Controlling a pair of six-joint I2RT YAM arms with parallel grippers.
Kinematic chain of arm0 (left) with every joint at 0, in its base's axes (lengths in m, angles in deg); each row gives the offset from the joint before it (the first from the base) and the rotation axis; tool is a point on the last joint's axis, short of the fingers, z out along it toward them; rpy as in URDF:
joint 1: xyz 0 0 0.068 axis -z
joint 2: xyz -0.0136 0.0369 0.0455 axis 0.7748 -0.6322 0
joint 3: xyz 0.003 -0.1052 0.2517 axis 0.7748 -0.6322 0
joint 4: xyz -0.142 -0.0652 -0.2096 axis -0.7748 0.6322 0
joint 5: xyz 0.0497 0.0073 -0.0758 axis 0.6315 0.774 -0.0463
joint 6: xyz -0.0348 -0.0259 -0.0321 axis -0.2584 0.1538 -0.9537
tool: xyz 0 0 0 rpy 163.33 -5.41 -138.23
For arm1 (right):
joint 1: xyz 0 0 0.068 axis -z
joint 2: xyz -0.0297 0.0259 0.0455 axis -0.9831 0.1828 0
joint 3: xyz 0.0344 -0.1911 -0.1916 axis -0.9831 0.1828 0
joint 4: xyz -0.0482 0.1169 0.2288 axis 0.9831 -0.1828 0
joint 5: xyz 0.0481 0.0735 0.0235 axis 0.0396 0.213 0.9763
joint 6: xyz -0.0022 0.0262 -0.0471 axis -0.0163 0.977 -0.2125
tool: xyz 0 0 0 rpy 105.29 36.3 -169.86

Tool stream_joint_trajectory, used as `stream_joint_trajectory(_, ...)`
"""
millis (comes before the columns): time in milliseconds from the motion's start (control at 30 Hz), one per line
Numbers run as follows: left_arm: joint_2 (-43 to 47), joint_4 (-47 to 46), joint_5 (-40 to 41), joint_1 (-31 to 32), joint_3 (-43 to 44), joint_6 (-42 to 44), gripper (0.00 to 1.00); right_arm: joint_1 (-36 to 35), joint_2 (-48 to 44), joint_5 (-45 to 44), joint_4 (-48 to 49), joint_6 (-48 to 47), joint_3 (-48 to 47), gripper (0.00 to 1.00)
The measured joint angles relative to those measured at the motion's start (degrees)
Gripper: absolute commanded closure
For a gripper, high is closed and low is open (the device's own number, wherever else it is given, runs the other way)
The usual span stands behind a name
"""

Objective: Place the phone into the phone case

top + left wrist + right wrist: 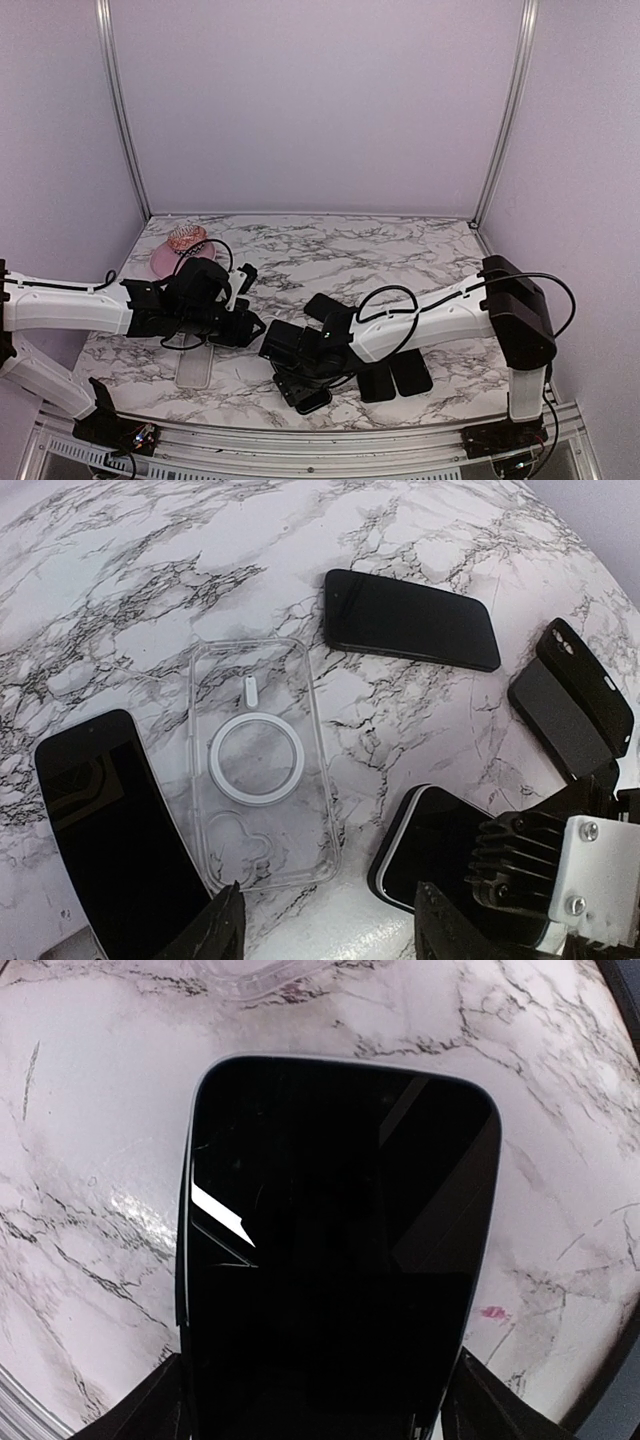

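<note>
Clear plastic, the phone case (262,765) lies flat on the marble tabletop (120,570) at the left; my left pincer (330,930) hangs by one end of it, fingers parted, nothing between them. Further right the black phone (335,1250) lies glossy face up on the tabletop; my right pincer (315,1405) straddles its long edges; whether it has clamped, I cannot tell.

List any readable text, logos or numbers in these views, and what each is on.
No readable text in any view.
clear case: only a white ring, no lettering.
phone below the right wrist: screen dark and blank.
far phone: dark, no marking visible.
black case: no marking visible.
pink item: too small to tell.
</note>
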Motion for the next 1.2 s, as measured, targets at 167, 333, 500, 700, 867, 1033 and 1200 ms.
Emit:
stream_joint_trajectory(167, 1.92, -2.16, -4.37, 0.0, -0.79, -1.38, 0.2, 0.0, -5.49, -2.45, 7.78, -3.5, 9.2, 0.74)
stream_joint_trajectory(333, 4.33, -10.6, -10.38, 0.0, -3.67, -5.77, 0.12, 0.0, -12.35, -6.88, 17.42, -8.76, 18.69, 0.75)
stream_joint_trajectory(500, 2.54, -16.11, -14.6, 0.0, -4.17, -9.99, 0.13, -0.07, -19.65, -11.26, 28.61, -14.45, 25.31, 0.76)
stream_joint_trajectory(700, 2.12, -19.56, -15.52, -0.02, -2.8, -12.24, 0.33, -1.11, -25.18, -15.3, 40.81, -21.16, 28.22, 0.76)
stream_joint_trajectory(867, 1.97, -22.12, -15.98, -0.04, -1.68, -12.63, 0.79, -1.66, -25.33, -16.41, 44.98, -24.24, 28.39, 0.76)
stream_joint_trajectory(1033, 0.92, -24.63, -19.71, 0.52, -0.68, -13.31, 1.0, -1.57, -25.16, -17.49, 45.42, -25.68, 28.96, 0.71)
stream_joint_trajectory(1200, 0.44, -25.81, -21.11, 0.04, -1.44, -12.79, 1.0, -1.57, -25.35, -17.44, 46.4, -26.08, 30.01, 0.06)
